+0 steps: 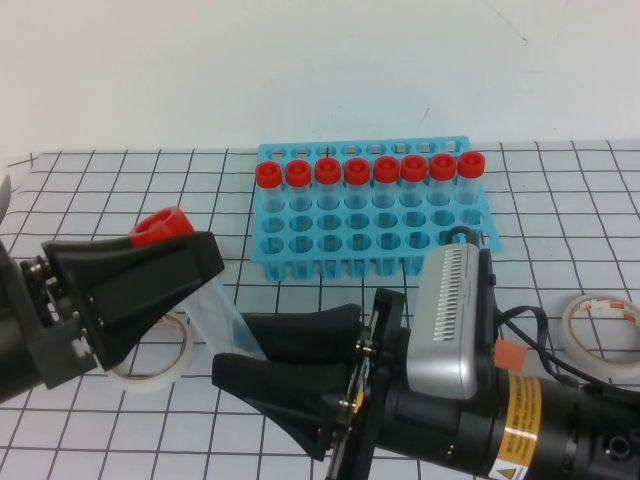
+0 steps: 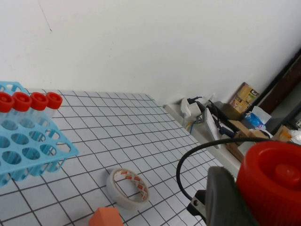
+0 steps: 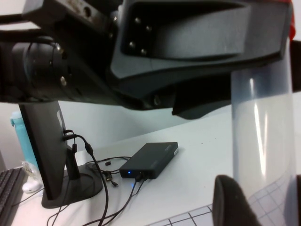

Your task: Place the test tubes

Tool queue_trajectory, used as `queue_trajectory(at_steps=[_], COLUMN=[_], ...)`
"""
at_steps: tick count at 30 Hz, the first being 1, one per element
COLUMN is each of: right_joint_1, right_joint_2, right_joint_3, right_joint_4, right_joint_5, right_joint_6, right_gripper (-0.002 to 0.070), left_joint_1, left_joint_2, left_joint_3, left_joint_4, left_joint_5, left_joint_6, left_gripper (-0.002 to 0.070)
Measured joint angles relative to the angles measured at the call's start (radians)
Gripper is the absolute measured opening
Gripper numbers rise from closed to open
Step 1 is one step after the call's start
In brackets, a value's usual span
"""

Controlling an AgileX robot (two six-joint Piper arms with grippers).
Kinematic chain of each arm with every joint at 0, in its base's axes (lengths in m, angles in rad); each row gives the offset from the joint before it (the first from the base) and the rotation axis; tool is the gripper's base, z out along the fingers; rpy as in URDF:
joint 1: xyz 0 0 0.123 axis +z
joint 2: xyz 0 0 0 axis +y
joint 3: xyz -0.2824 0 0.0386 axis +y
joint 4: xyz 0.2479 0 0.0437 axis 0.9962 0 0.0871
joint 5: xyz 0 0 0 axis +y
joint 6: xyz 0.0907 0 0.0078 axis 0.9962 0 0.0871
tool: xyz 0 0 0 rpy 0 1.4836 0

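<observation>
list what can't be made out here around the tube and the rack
1. Clear test tube with red cap: middle hidden behind the left gripper, front left, high view; lower end inside the right gripper, front centre, which holds it.
2. Blue plastic rack: cut off by the edge in the left wrist view.
3. White tape roll: half hidden under the left gripper, high view.

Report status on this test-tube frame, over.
Right claw shut on test tube, lower end. Left claw at its red-capped end, mid-air. Rack holds eight capped tubes in one row; nearer holes free, nothing blocking.
</observation>
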Motion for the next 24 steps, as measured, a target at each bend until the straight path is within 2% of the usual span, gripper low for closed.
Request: queue_trajectory(at_steps=[8,10,14,19,24], right_joint_1=[0.000,0.000,0.000,0.000,0.000], right_joint_2=[0.002,0.002,0.002,-0.024,-0.143], right_joint_3=[0.000,0.000,0.000,0.000,0.000], right_joint_4=[0.004,0.000,-0.002,-0.017,-0.044], right_joint_5=[0.000,0.000,-0.016,0.007,0.223], right_joint_6=[0.000,0.000,-0.002,-0.003,-0.046], right_gripper=[0.0244,0.0301,0.0477,0.0520,0.0525], left_joint_1=[0.000,0.000,0.000,0.000,0.000], left_joint_2=[0.000,0.000,0.000,0.000,0.000], left_joint_3=[-0.002,-0.002,-0.002,-0.014,-0.085], left_joint_4=[0.000,0.000,0.002,0.006,0.010], left_joint_5=[0.000,0.000,0.004,0.005,-0.001], left_joint_6=[0.008,0.008,0.030,0.052,0.102], left_gripper=[0.0251,0.0250,0.0250,0.0250,0.0250])
